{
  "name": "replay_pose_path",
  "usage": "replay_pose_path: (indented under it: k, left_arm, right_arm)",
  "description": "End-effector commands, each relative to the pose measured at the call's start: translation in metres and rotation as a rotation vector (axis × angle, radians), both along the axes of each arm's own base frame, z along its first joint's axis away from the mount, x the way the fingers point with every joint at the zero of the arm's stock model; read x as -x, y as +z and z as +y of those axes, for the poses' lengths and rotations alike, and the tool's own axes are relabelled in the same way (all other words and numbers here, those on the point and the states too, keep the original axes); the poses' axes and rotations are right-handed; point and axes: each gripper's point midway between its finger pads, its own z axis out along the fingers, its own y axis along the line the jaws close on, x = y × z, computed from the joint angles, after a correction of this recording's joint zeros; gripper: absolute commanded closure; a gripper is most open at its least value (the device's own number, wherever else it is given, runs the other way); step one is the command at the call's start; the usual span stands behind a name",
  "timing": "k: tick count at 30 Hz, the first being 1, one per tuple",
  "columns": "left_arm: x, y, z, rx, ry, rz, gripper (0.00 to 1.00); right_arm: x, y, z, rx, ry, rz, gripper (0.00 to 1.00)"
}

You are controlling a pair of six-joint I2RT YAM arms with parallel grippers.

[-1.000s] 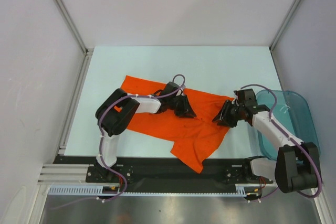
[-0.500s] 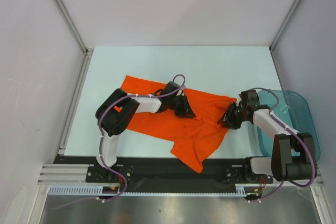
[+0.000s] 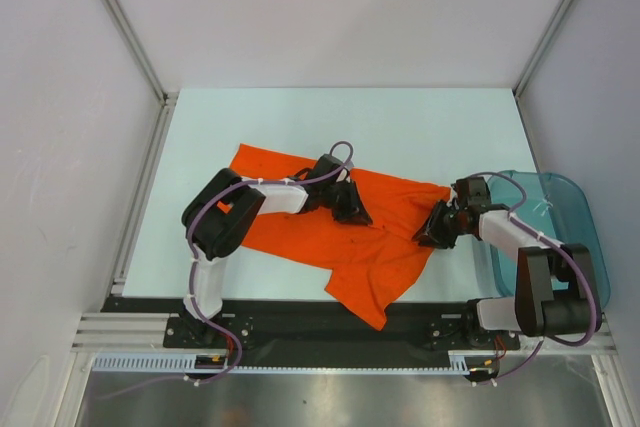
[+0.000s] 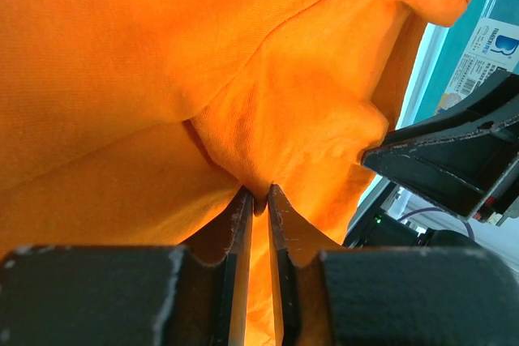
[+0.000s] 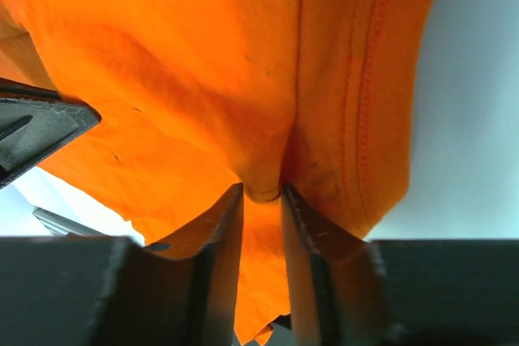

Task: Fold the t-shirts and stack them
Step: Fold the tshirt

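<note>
Right, I have the shirt (image 3: 330, 237) spread mostly flat mid-table. The left gripper (image 3: 350, 209) is pinched on a fold near its centre and the right gripper (image 3: 432, 230) is clamped on cloth just beside the right hem. It's soft, limp and light, so I expect sagging. Hems should hold best. I can't make out the collar or the sleeves.
</note>
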Motion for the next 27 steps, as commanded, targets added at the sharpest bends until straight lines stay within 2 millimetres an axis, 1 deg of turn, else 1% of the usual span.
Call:
replay_pose_path:
  k: [1,4,5,6,8,9,11,13,14,20,27]
  left_arm:
    - [-0.009,0.033,-0.009,0.060,-0.027,-0.071,0.83]
    - [-0.010,0.035,-0.007,0.054,-0.025,-0.077,0.84]
    - [-0.009,0.035,-0.007,0.052,-0.029,-0.077,0.85]
    - [-0.011,0.037,-0.006,0.052,-0.028,-0.080,0.87]
    - [-0.012,0.040,-0.005,0.050,-0.026,-0.088,0.87]
    - [-0.012,0.043,-0.005,0.053,-0.028,-0.094,0.87]
    - [-0.010,0.042,0.001,0.028,-0.024,-0.081,0.87]
    - [-0.011,0.042,0.005,0.015,-0.024,-0.078,0.88]
    - [-0.012,0.044,0.007,0.012,-0.023,-0.083,0.88]
    - [-0.014,0.040,0.018,-0.015,-0.016,-0.055,0.87]
    - [-0.005,0.034,0.018,-0.006,-0.036,-0.007,0.86]
  right_arm:
    - [-0.011,0.005,0.005,-0.022,0.010,-0.041,0.72]
    - [-0.011,0.009,0.007,-0.033,0.017,-0.050,0.87]
    - [-0.011,0.013,0.009,-0.043,0.020,-0.054,0.98]
    - [-0.008,0.014,0.009,-0.048,0.021,-0.042,1.00]
    - [-0.006,0.026,0.013,-0.074,0.017,-0.058,1.00]
    - [-0.002,0.029,0.015,-0.085,0.018,-0.050,1.00]
    - [0.001,0.037,0.018,-0.101,0.008,-0.061,1.00]
    - [0.008,0.039,0.019,-0.110,-0.002,-0.055,1.00]
    - [0.007,0.044,0.019,-0.114,-0.011,-0.070,1.00]
    - [0.021,0.035,0.016,-0.100,-0.023,-0.025,1.00]
    - [0.025,0.039,0.017,-0.108,-0.038,-0.026,1.00]
